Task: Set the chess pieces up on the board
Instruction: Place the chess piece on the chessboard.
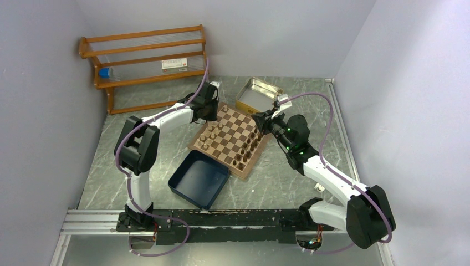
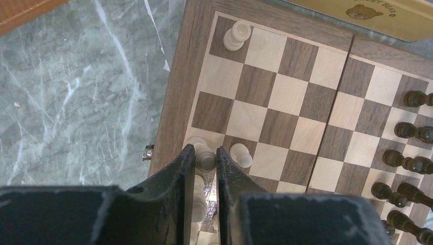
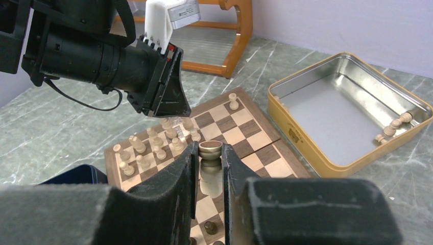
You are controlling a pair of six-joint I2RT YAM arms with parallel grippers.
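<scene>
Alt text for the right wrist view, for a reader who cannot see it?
The right pincer is shut on a chess piece above the board. Beyond it, the left pincer reaches down among the light pieces on the far side. To the right, an open metal tin holds a few more.

The fingers (image 2: 179, 179) pinch a light piece (image 2: 206, 159) at the board's (image 2: 176, 102) left edge, dark pieces (image 2: 403, 130) standing opposite.

- board (image 2: 286, 92): smooth wood, soft sheen
- chess pieces (image 2: 237, 34): turned wood, lightly glossy
- tin (image 3: 332, 112): shiny bare metal inside
- counter (image 2: 76, 102): smooth, grey marble-patterned
- rack (image 1: 141, 36): varnished orange wood
</scene>
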